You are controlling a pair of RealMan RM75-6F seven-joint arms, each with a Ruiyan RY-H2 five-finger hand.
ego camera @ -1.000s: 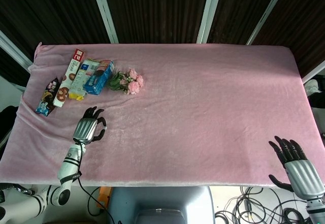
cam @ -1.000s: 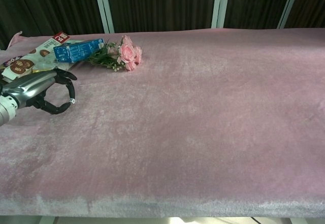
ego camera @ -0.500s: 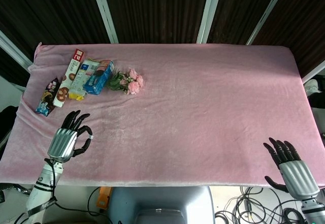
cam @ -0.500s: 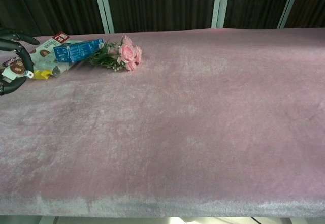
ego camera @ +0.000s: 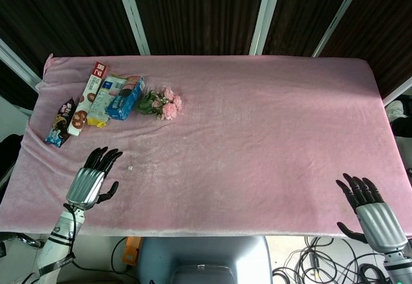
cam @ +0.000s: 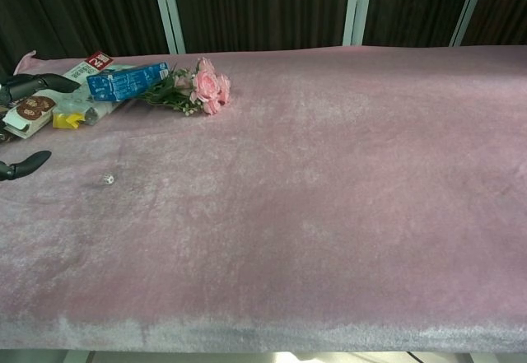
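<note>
The left hand now hovers over the near-left part of the pink cloth with its fingers spread and nothing between them; half a second ago they were curled around a small white item, and a second ago the hand sat further in, clenched in a ring. That item, a tiny white bead, now lies on the cloth just nearer than and to the right of the left fingertips, apart from them; the chest view shows it too, though it is too small to say what it is — possibly a die or a bead. Judgement: the release is done, the bead is set down and free. The snack packets, the blue box and the pink flowers sit well beyond the fingers, unchanged. The right hand hangs at the near-right edge, fingers apart, empty, shifted only slightly.
</note>
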